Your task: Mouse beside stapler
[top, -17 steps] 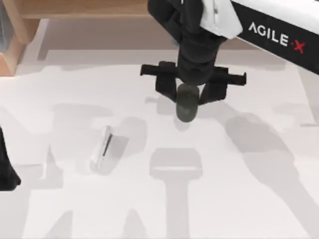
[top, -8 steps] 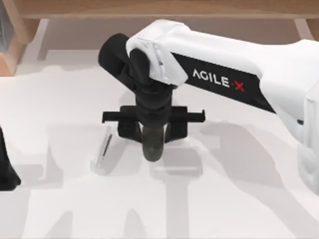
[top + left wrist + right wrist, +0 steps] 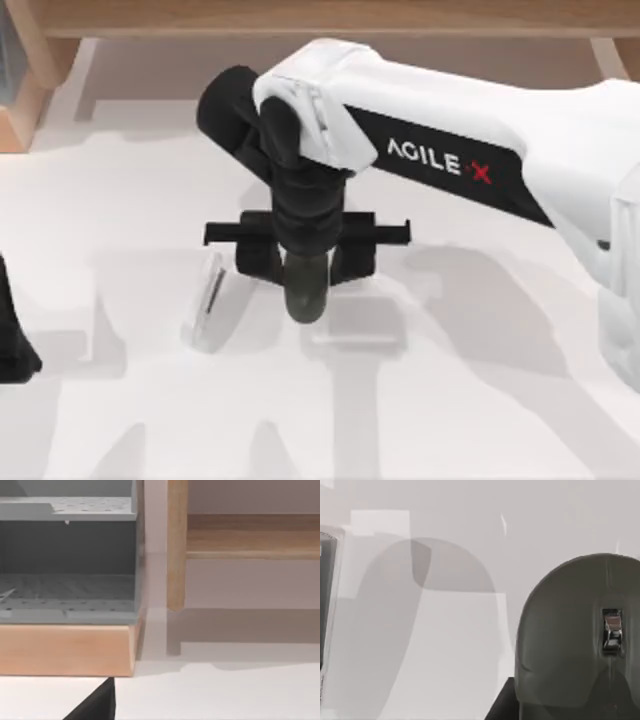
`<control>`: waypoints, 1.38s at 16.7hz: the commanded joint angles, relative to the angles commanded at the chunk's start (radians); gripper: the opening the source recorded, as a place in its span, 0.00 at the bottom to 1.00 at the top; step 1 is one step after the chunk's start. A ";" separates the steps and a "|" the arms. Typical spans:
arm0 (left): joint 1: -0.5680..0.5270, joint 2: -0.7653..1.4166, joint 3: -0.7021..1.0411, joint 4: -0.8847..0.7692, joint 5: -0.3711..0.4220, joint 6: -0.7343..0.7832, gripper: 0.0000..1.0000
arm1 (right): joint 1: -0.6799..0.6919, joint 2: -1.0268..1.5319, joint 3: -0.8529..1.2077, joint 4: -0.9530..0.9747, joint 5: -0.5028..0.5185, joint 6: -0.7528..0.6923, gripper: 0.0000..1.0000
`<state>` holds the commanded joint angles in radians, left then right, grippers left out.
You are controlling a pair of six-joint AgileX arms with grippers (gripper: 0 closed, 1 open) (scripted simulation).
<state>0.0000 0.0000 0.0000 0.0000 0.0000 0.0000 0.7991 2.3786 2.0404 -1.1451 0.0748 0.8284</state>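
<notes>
The mouse [image 3: 304,296] sits clamped between my right gripper's [image 3: 305,268] 2 fingers, just left of the top view's centre, its rear end poking out below them. I grip it by its sides so it hangs level for setting down. In my right wrist view its scroll wheel [image 3: 612,629] faces the camera. The stapler [image 3: 205,298] lies on the table [image 3: 480,400] just to its left, apart from it, so I judge placement is near. My left arm [image 3: 14,345] is parked at the left edge.
</notes>
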 joint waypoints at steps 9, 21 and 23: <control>0.000 0.000 0.000 0.000 0.000 0.000 1.00 | 0.000 -0.022 0.003 0.031 0.000 -0.003 0.00; 0.000 0.000 0.000 0.000 0.000 0.000 1.00 | 0.003 0.023 -0.034 0.044 0.001 -0.002 0.00; 0.000 0.000 0.000 0.000 0.000 0.000 1.00 | 0.003 0.023 -0.034 0.044 0.001 -0.002 0.00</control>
<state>0.0000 0.0000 0.0000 0.0000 0.0000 0.0000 0.8017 2.4011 2.0068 -1.1007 0.0757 0.8262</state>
